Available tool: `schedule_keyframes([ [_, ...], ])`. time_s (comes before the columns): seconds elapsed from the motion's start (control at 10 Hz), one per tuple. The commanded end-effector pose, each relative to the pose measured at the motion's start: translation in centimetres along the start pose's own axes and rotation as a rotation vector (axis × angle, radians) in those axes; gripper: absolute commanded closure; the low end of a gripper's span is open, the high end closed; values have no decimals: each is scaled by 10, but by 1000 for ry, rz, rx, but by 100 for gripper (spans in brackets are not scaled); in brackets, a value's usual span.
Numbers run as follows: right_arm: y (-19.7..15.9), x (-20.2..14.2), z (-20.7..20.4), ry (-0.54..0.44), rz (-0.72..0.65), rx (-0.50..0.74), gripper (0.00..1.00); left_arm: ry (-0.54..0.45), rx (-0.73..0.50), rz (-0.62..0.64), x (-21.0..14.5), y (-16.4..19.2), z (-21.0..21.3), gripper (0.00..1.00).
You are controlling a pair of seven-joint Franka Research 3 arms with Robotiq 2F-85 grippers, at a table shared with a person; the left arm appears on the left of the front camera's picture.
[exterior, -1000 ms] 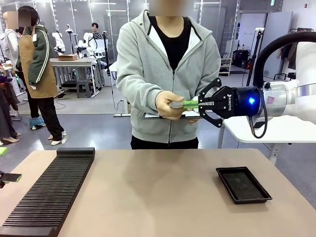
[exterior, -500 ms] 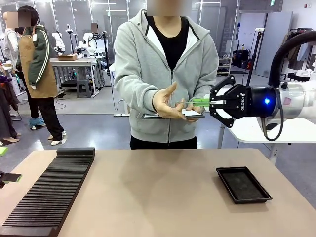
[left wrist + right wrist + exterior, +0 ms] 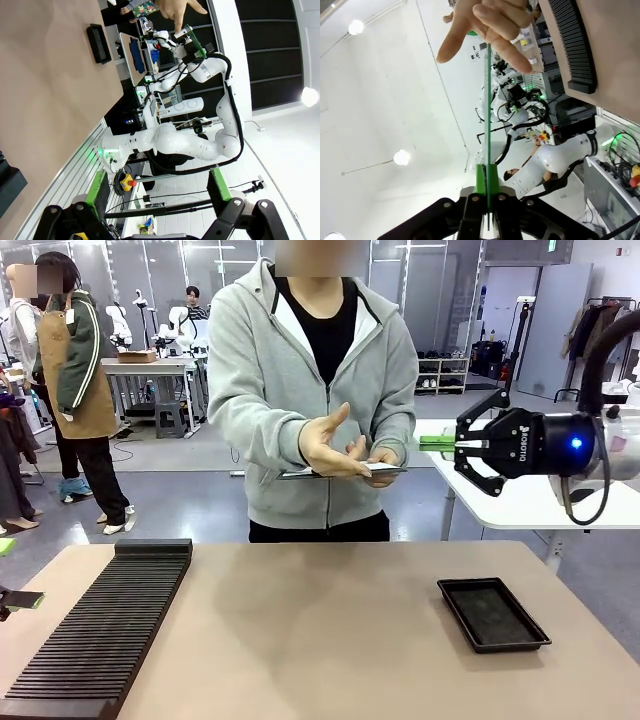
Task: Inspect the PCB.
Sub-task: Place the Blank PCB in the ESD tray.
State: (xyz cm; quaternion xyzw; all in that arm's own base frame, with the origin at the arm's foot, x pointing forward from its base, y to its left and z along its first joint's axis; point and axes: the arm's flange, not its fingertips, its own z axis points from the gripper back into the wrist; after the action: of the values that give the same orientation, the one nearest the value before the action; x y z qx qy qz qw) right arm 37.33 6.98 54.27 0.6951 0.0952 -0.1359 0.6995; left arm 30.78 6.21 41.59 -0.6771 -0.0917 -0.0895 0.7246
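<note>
Right claw [image 3: 452,444] clamped on the PCB [image 3: 437,443], edge-on between the pads (a thin green line in the right wrist view). Drawn back toward the robot's right since a second ago, board now clear of the person's hand [image 3: 327,446], which hangs open above a clipboard [image 3: 340,472]. Handover to the robot apparently done; inspection pose likely next. Left claw [image 3: 157,187] spread wide, holding nothing. Below on the table [image 3: 320,630]: black tray [image 3: 492,613], slotted rack [image 3: 105,625].
</note>
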Motion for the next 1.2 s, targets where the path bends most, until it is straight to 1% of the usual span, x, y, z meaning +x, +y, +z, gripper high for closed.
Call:
schedule_keyframes([
  [0.0, -1, -8, 30, -14, 112, -98, 97, 1, -2, -8, 3, -2, -1, 0],
  [0.1, -7, -8, 48, -36, 151, -165, 97, 1, -2, -8, 3, -2, -1, 0],
  [0.2, -14, -6, 66, -66, 162, -238, 97, 1, -2, -8, 3, -2, -1, 0],
  [0.3, -20, -4, 79, -42, 136, -283, 97, 1, -2, -8, 3, -2, -1, 0],
  [0.5, -31, 1, 99, -37, 151, -351, 97, 1, -2, -8, 3, -2, -1, 0],
  [0.6, -36, 6, 108, -88, 166, -432, 97, 1, -2, -8, 3, -2, -1, 0],
  [0.7, -38, 8, 112, -116, 173, -413, 97, 1, -2, -8, 3, -2, -1, 0],
  [0.8, -39, 8, 114, -102, 181, -392, 97, 1, -2, -8, 3, -2, -1, 0],
  [0.9, -39, 6, 114, -111, 189, -381, 97, 1, -2, -8, 3, -2, -1, 0],
  [1.0, -36, -8, 109, -72, 142, -368, 97, 1, -2, -8, 3, -2, -1, 0],
  [1.1, -41, 6, 114, -108, 155, -400, 97, 1, -2, -8, 3, -2, -1, 0],
])
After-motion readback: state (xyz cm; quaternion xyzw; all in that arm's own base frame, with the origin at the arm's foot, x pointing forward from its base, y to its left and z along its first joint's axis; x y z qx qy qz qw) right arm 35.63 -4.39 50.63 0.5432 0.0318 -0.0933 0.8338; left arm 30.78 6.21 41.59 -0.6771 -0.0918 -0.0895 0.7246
